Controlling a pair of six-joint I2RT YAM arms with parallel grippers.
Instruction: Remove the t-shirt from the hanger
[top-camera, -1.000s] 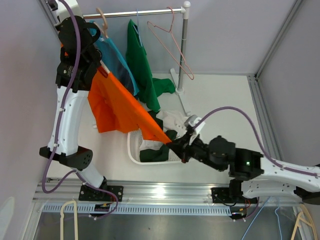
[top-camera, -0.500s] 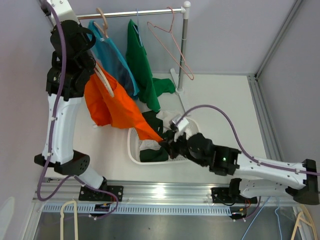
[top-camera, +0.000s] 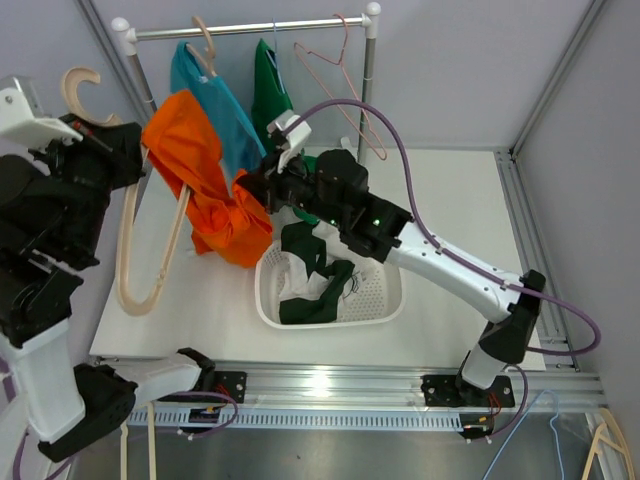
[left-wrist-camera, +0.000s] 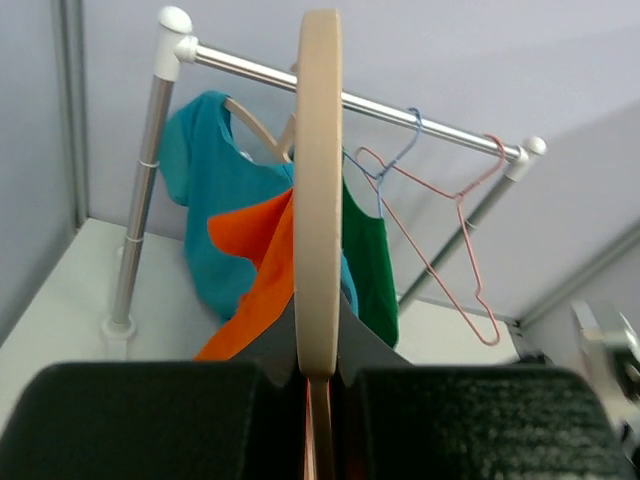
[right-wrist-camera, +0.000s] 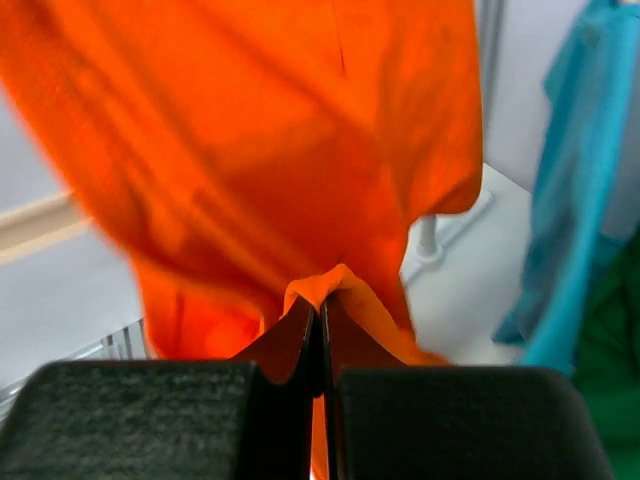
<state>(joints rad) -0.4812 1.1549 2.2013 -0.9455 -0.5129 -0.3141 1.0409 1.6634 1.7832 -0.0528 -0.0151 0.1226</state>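
Right of the basket (top-camera: 375, 290) the table (top-camera: 450, 190) lies bare out to the wall frame but the right arm reaches across above it. The right arm (top-camera: 450, 265) slants over the basket's far right corner. Behind the basket, the rail (top-camera: 250, 27), its post (top-camera: 366, 90), a teal shirt (top-camera: 215, 110), a green shirt (top-camera: 265, 95) and a wire hanger (top-camera: 355, 100) block the way. Left of the basket hang the orange t-shirt (top-camera: 190, 160) and the wooden hanger (top-camera: 170, 250). Clothes fill the left and back of the basket itself.

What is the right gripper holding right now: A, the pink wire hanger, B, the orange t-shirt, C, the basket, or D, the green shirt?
B: the right wrist view shows the right gripper shut on a fold of the orange t-shirt; the left gripper grips the wooden hanger.
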